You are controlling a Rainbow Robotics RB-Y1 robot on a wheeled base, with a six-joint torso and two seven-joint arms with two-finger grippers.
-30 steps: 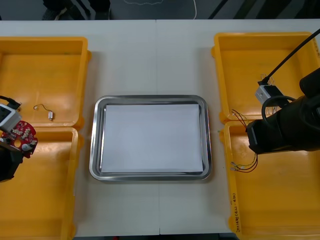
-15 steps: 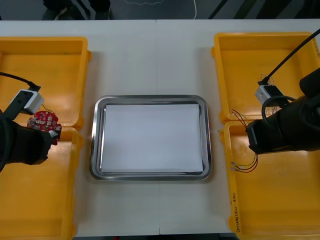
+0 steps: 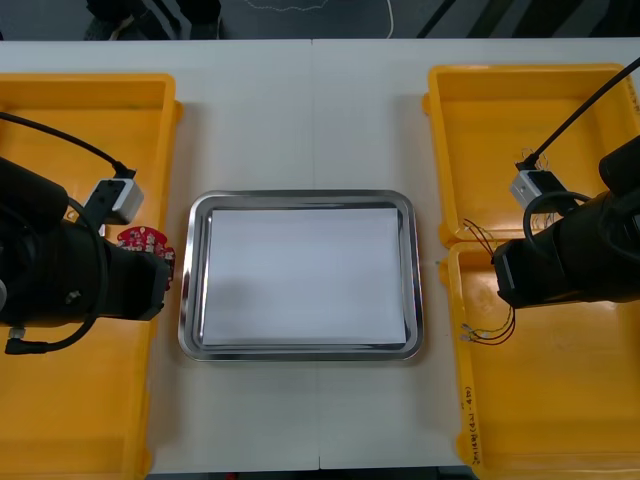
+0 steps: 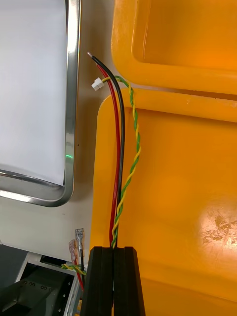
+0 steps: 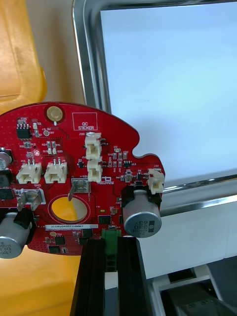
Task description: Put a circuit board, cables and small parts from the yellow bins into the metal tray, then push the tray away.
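My left gripper point(image 5: 111, 244) is shut on the lower edge of a round red circuit board point(image 5: 84, 173). In the front view the circuit board point(image 3: 143, 241) hangs just left of the metal tray's left rim point(image 3: 186, 290), over the lip of the left bins. The metal tray point(image 5: 88, 74) is white inside. My right gripper point(image 4: 113, 252) is shut on a bundle of red, black and twisted yellow-green cables point(image 4: 120, 148), held above the seam between the two right bins. The cable ends point(image 3: 478, 335) dangle from under the right arm.
Two yellow bins stand at the left point(image 3: 90, 130) point(image 3: 70, 410) and two at the right point(image 3: 500, 120) point(image 3: 560, 410). Bare table lies beyond and in front of the tray. The tray's corner point(image 4: 69, 192) is close to the right bins.
My left arm has carried the circuit board rightward, from over the left bins to the tray's left rim. The right arm has held still with its cables.
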